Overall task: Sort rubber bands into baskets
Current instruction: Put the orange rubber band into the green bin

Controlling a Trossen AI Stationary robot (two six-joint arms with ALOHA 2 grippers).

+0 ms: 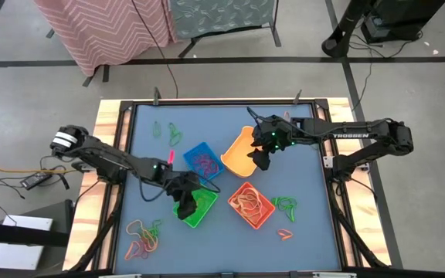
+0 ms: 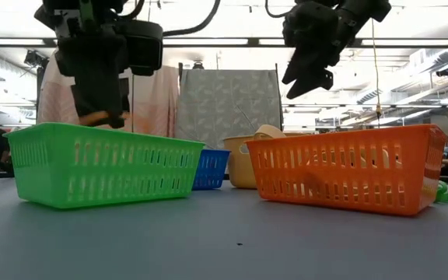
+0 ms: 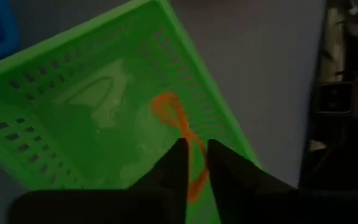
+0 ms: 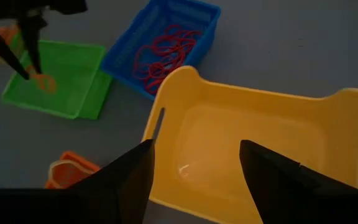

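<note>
The left pincer (image 3: 192, 163) is nearly closed, and a thin orange rubber band (image 3: 178, 118) is pinched between its two dark fingers. The band hangs down into the green plastic basket with slotted walls (image 1: 202, 208), which sits near the middle of the bench (image 1: 307, 247), a little toward the front edge. The left arm is stretched in from the left edge and bent down, so the pincer is held right over that basket.

The right pincer (image 4: 194, 165) is partly open, and nothing is held in it. The right arm is reached in from the right edge, and its pincer is held above the smooth yellow plastic basket (image 4: 260, 149), not touching it.

Red bands (image 4: 160, 56) are piled in the blue slotted basket (image 1: 203, 160). More loose bands (image 1: 143, 235) are lying near the front left corner of the bench.
</note>
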